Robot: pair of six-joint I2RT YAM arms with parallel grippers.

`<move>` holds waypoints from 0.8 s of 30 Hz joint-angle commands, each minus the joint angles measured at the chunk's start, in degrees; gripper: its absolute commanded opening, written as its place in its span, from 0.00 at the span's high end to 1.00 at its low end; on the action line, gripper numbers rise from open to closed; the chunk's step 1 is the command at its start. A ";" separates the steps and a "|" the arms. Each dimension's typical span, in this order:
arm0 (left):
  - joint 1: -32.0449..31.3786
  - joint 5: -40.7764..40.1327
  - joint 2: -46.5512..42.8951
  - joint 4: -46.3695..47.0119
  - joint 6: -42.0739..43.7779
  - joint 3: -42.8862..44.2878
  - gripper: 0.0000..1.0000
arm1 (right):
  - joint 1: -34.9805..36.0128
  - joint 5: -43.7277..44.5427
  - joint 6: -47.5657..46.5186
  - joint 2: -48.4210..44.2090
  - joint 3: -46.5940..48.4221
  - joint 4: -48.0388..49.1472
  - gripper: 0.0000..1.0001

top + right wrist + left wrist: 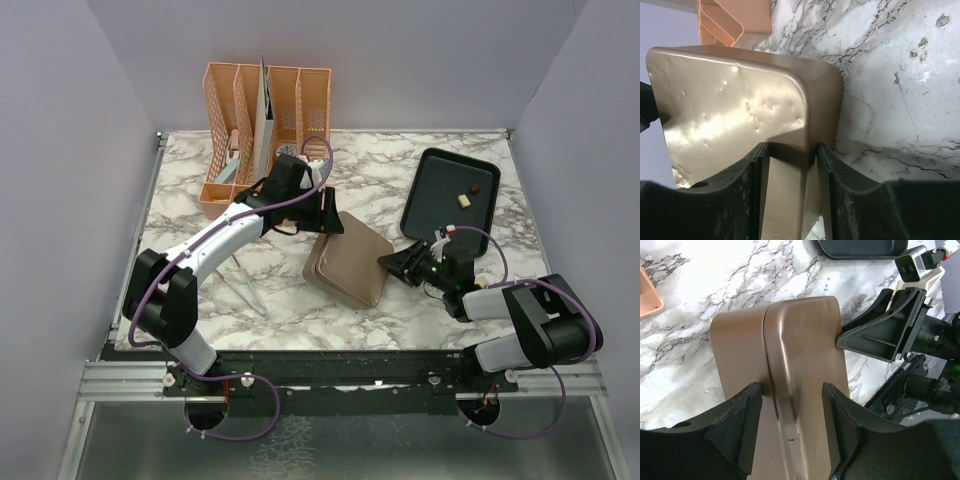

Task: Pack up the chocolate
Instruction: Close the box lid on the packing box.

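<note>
Chocolate (463, 200) lies on the tray (430, 205) at upper right, nearest the right gripper (392, 263), which pinches the tin (350, 262) by its right edge; left gripper (328, 222) straddles the opposite edge, grasp uncertain.

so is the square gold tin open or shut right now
Shut: the square gold metal tin shows only a thin closed seam along its side, with none of its inside visible.

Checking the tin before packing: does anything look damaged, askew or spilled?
The gold tin has small dents and pits across its top face, clearest from the right wrist. Nothing looks spilled; two chocolate pieces lie in the black tray.
</note>
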 commanded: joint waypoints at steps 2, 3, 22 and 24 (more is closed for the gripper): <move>-2.18 8.02 -1.24 2.83 -2.84 -0.39 0.39 | 1.53 2.51 -2.44 1.35 0.22 -2.35 0.63; -1.89 7.99 -1.51 3.21 -2.74 -1.03 0.38 | 1.51 2.39 -2.41 2.12 -0.12 -1.53 0.67; 6.50 21.39 -6.93 17.12 -11.45 -14.88 0.28 | 1.06 -1.11 3.11 19.79 -4.30 20.27 0.83; 7.52 23.36 -7.70 21.90 -15.14 -17.72 0.28 | 1.02 -1.62 3.68 21.57 -4.69 22.96 0.83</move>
